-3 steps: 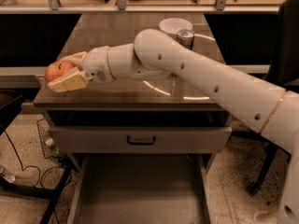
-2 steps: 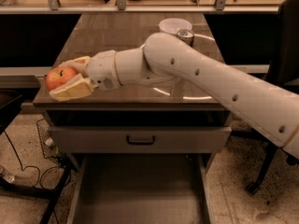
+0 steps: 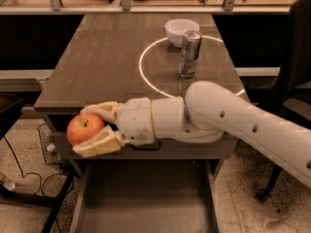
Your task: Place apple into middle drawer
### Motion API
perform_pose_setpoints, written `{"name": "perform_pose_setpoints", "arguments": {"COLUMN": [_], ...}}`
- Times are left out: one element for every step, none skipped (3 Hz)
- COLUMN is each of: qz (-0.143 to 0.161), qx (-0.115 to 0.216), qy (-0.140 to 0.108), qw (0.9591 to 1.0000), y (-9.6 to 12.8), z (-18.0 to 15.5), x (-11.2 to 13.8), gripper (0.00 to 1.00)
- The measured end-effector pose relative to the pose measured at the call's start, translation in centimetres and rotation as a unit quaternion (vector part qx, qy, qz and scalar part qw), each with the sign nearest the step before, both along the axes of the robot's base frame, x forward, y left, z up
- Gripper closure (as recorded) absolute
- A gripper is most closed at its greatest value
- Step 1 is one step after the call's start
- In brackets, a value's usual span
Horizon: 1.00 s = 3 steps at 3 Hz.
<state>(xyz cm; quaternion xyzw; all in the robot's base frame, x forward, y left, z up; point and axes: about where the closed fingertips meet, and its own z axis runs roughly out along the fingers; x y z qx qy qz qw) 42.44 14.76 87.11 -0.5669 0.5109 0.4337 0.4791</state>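
Apple (image 3: 85,128), round, smooth and red-orange, sits clamped between the pale wedge-shaped fingers of the gripper (image 3: 83,131). It is held just off the front-left edge of the wood-grain worktop (image 3: 97,67), roughly over the left side of the open middle drawer (image 3: 146,203). I judge the arm should shift right over the flat grey floor and lower close before releasing, so the round fruit doesn't roll.
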Motion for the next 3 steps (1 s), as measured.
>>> {"name": "perform_pose_setpoints", "arguments": {"qz": [-0.032, -0.078, -0.106], "qx": [0.003, 0.012, 0.029], "qy": [0.013, 0.043, 0.059], "qw": [0.9994, 0.996, 0.9921], "y": [-2.0, -2.8, -3.2], "z": [-4.6, -13.1, -18.2], "x": [-3.8, -6.3, -6.5], "gripper": [1.0, 1.0, 1.0]}}
